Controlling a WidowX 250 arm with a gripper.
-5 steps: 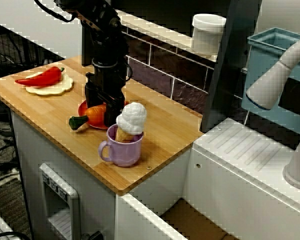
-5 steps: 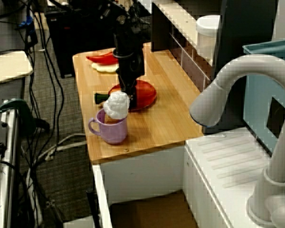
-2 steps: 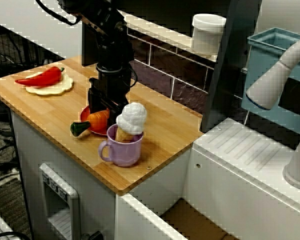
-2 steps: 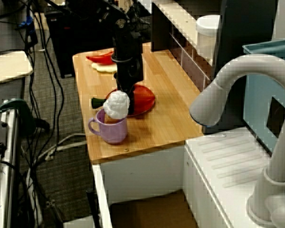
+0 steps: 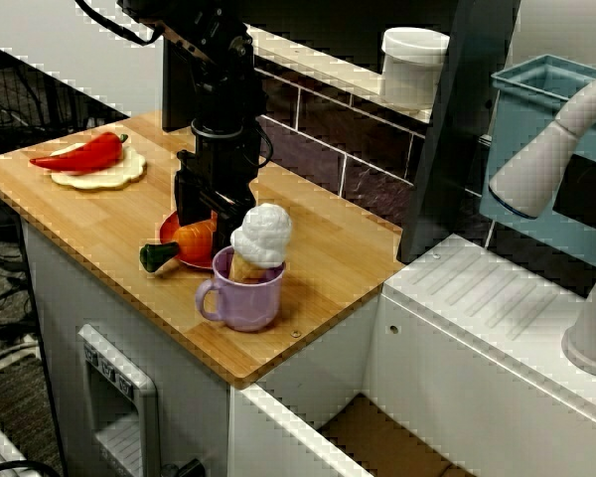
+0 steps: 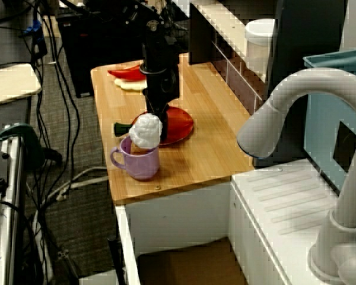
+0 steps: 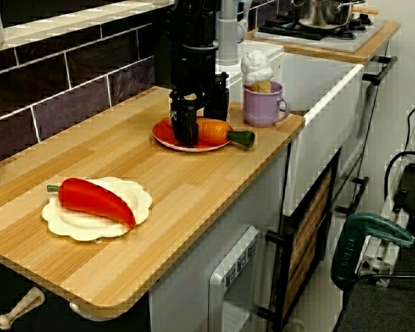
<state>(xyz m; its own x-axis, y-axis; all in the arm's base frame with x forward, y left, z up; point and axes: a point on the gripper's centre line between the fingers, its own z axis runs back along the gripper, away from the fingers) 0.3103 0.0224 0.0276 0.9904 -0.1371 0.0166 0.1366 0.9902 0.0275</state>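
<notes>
Your gripper [image 7: 201, 130] has shifted a touch, still down at the red plate [image 7: 164, 135], and the carrot [image 7: 220, 131] has slid slightly toward the counter's [image 7: 159, 190] front edge, so it's been nudged, not lifted. The jaws stand apart, clamping nothing (one finger hides the carrot's thin end). The carrot lies flat on the plate with its leafy tip overhanging the rim, near the purple mug [image 7: 261, 107].

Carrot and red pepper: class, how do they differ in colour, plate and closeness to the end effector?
The carrot is orange; the red pepper is red. The carrot lies on a red plate, the red pepper on a cream scalloped plate. The end effector stands at the carrot, apart from the red pepper. Both lie on their sides, green-stemmed.
</notes>
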